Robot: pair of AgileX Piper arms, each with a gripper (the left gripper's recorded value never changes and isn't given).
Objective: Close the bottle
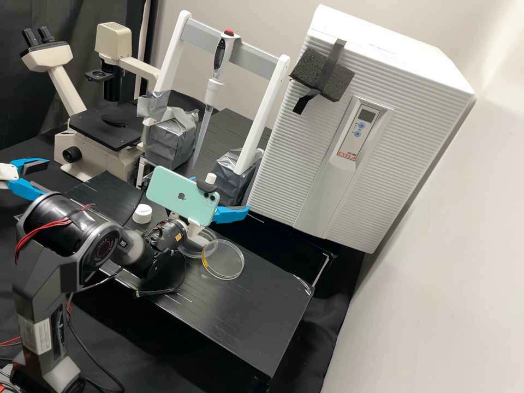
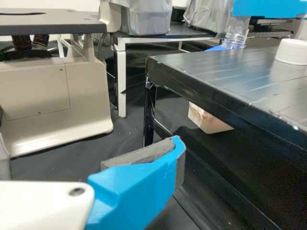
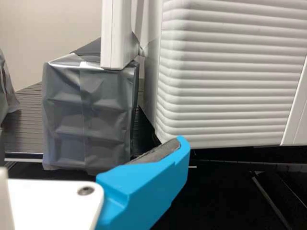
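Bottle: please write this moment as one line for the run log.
bottle: by right tool | cap: on bench, apart from bottle | left tool: open, low beside bench | status: cap not on

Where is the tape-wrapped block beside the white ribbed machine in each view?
High view: taped block, centre, beside the white machine.
Left wrist view: the block, far behind the clear bottle.
Right wrist view: the block, close, beside the machine.
Shared landmark: white frame leg standing on it.
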